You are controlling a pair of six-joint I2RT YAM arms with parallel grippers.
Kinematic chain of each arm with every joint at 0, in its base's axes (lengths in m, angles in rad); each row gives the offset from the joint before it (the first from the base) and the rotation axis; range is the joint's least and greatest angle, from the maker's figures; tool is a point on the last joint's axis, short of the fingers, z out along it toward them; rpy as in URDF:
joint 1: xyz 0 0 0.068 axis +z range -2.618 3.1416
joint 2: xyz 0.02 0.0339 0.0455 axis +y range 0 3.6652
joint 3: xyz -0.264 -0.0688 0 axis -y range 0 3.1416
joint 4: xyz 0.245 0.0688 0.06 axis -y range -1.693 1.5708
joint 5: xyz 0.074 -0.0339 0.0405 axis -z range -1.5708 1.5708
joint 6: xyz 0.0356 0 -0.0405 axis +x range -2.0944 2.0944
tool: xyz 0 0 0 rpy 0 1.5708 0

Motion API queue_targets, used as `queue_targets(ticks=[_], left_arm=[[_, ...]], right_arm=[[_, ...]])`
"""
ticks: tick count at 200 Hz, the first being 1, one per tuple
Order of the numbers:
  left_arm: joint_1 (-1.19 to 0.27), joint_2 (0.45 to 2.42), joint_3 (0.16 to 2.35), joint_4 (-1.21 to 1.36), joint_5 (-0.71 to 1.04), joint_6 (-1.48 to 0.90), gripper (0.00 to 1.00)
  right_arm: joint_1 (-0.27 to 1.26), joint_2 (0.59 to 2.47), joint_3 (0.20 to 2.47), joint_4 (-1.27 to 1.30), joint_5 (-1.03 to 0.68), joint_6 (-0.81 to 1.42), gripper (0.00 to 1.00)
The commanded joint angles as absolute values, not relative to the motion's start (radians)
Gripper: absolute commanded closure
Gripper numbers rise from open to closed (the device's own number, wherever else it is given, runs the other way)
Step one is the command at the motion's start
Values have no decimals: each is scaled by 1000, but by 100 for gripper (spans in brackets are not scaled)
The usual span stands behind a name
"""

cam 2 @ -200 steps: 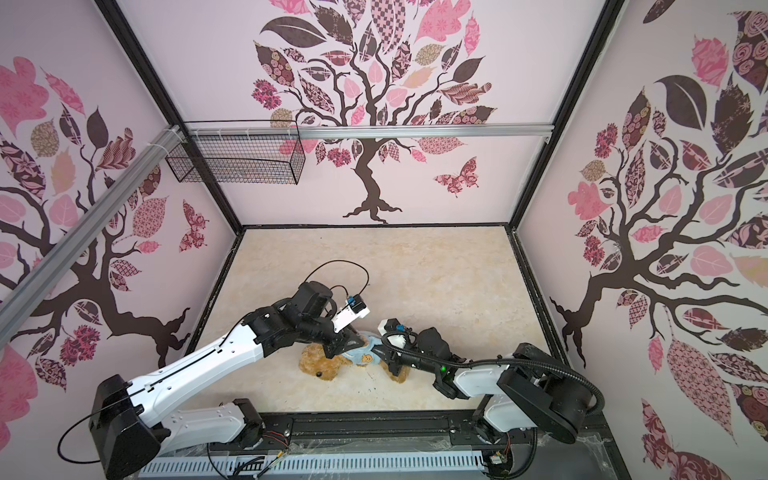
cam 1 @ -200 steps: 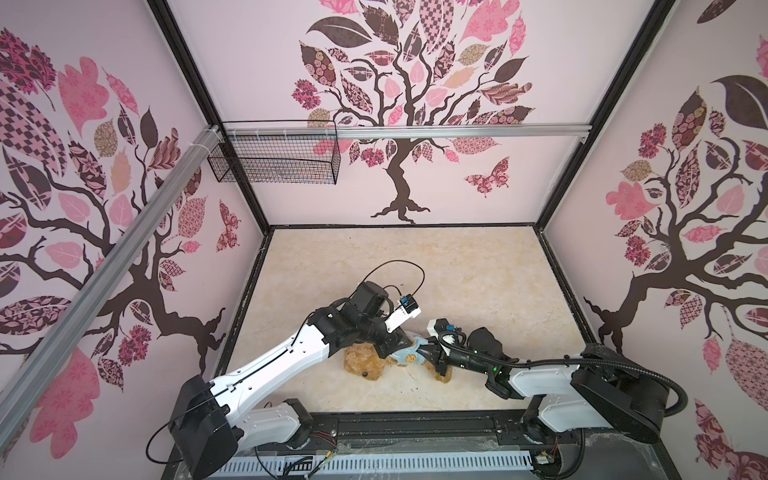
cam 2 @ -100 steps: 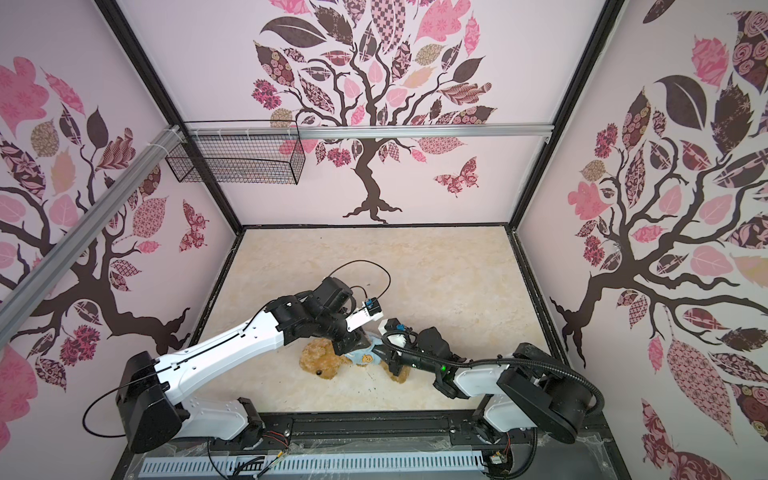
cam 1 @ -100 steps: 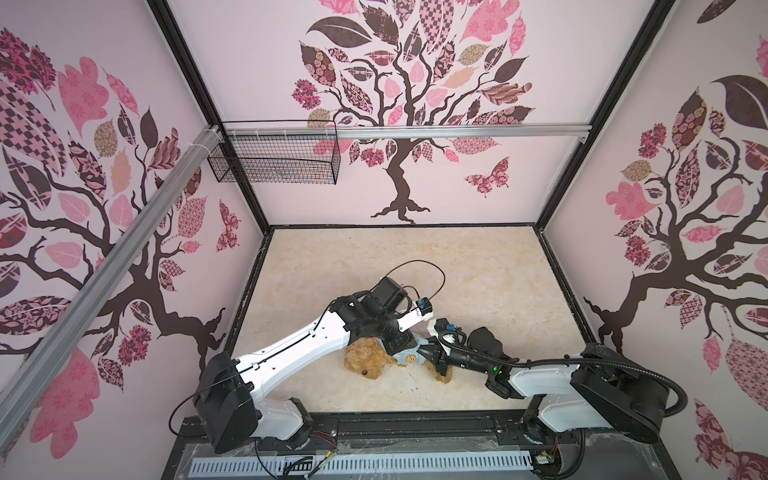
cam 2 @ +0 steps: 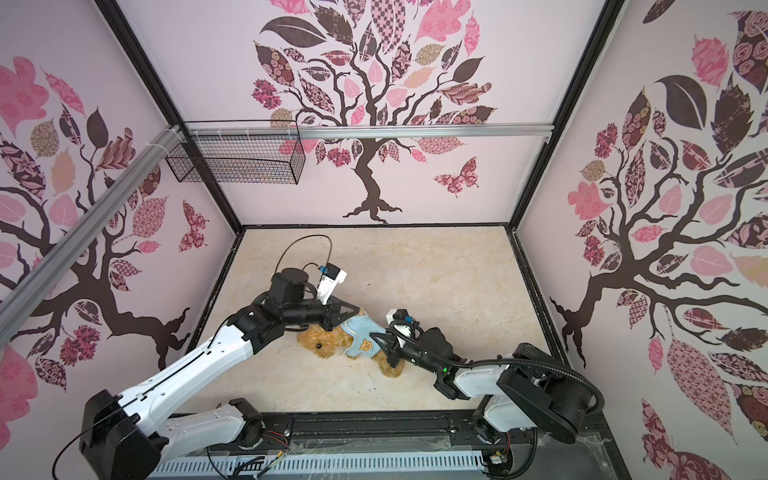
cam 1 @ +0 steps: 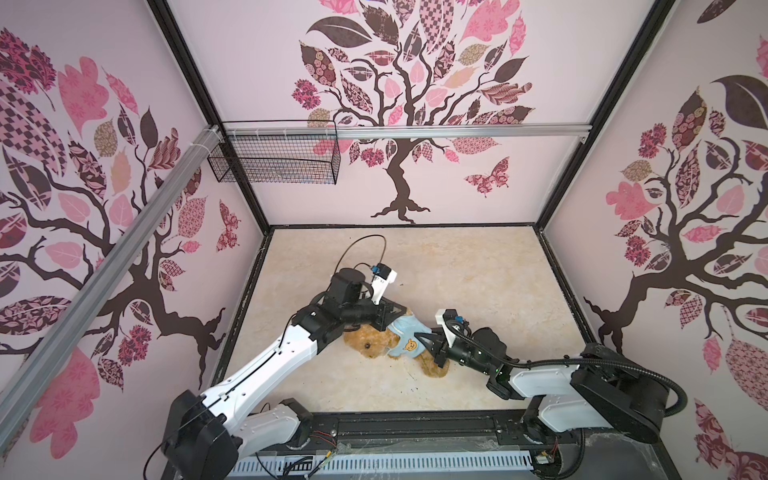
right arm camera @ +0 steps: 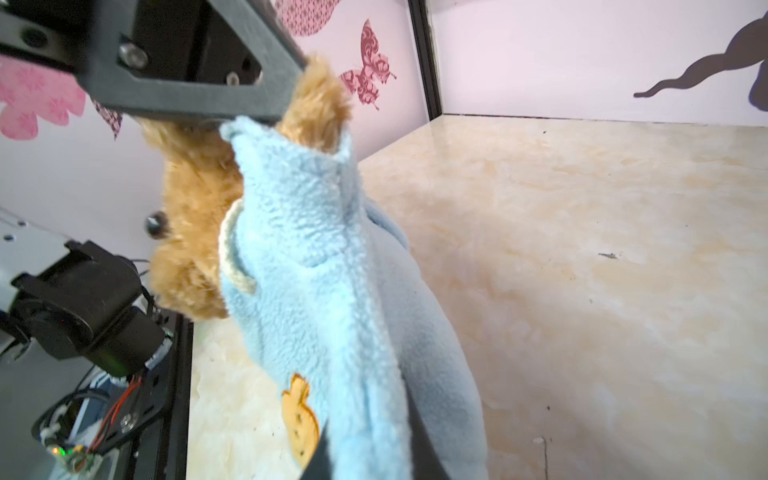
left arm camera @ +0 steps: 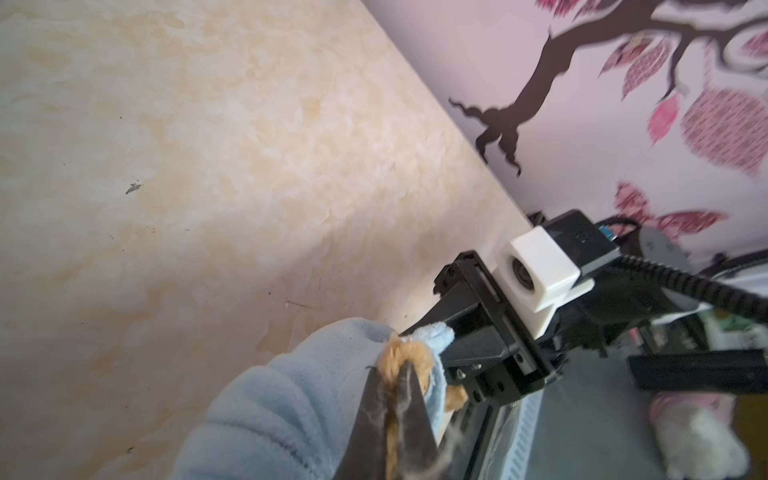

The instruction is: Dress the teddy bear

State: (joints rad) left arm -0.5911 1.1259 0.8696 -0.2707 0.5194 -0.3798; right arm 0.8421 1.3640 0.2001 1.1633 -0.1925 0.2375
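The teddy bear lies near the table's front middle in both top views, head to the left, with a light blue shirt over its body. My left gripper is shut on the bear's paw, which sticks out of a sleeve. My right gripper is shut on the shirt's lower edge, next to the orange bear-face patch. The bear's legs are partly hidden behind the right gripper.
A black wire basket hangs on the back wall at the left, under a metal rail. Patterned walls close in the table on three sides. A black rail carrying both arm bases runs along the front edge.
My left gripper has shifted a little toward the back and closed on the bear's paw at the sleeve. More of the blue shirt now shows over the bear. The right gripper has moved a little.
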Motion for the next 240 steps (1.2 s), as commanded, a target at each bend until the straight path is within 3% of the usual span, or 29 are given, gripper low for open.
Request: queue_targets(ticks=[1,53,84,127,240], left_arm=[[-530,1078,829,107,566,-644,100],[-571,1117,864,-330,502,-219,100],[-637,1152,915,-530,439,-32,76],[-688,1128,955,-509,448,2,59],[-827,1341,1138,-687,247,172,57]], right_arm=[[843,1411,163,1033,-129,296,87],[844,1367,218,925,-147,210,87],[844,1329,227,919,-238,107,89],[844,1313,224,922,-293,53,90],[843,1324,213,957,-310,67,90]])
